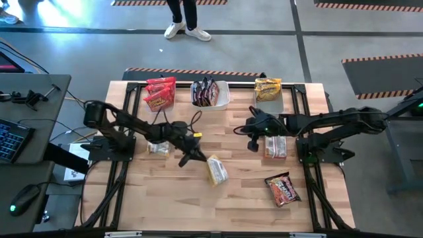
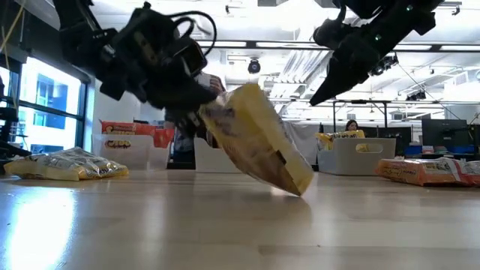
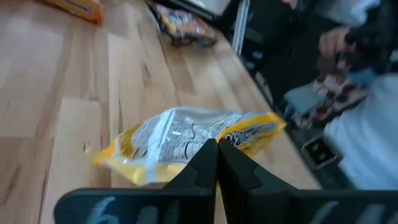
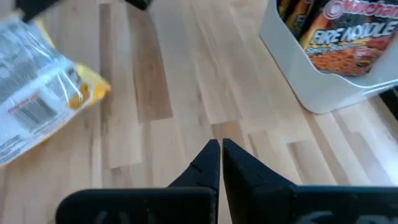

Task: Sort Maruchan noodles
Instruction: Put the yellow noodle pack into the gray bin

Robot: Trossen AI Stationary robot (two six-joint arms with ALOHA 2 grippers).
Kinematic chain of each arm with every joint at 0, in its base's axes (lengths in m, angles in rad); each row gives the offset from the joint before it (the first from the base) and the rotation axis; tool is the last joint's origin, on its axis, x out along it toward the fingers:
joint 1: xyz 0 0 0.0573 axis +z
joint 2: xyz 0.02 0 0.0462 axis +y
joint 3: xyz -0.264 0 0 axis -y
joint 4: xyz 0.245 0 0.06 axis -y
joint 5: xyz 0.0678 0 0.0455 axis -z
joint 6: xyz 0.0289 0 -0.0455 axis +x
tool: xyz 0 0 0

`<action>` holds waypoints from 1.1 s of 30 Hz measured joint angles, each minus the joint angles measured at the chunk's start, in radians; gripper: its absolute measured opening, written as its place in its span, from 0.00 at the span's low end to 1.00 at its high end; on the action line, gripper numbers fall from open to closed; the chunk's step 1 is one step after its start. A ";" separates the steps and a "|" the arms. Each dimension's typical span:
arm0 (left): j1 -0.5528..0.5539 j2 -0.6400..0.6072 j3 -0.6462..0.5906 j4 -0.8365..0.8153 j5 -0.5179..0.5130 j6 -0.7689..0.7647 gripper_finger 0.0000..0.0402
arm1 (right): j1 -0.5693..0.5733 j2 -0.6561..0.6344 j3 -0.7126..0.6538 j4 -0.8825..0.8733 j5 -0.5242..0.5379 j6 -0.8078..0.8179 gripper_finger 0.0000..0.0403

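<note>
Currently left gripper (image 1: 196, 157) pinches one edge of the yellow Maruchan packet (image 1: 217, 170), far end dragging on the table (image 1: 165, 205), so lift higher before swinging to the yellow tub (image 1: 269, 99).

dark packets (image 4: 336, 37) in middle tub (image 4: 323, 93) — "FIRE NOODLE" | yellow packet (image 4: 37, 93) — print unreadable

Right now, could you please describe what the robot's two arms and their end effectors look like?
Both arms are dark, nearly black, built of slim jointed links on black frame bases. The left arm carries a looping black cable near its wrist; the right arm shows a small green light. The left end effector and right end effector each end in two tapered black fingers. No readable markings show.
</note>
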 joint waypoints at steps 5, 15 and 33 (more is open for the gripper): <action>0.010 -0.048 0.009 0.023 -0.049 -0.163 0.00 | 0.000 0.000 0.001 0.001 0.014 0.022 0.01; 0.034 -0.054 0.077 -0.021 -0.237 -0.359 0.00 | 0.002 0.000 0.078 -0.091 -0.013 0.212 0.38; 0.077 -0.054 0.166 -0.031 -0.409 -0.292 0.00 | 0.178 0.152 0.098 0.083 0.237 0.413 0.75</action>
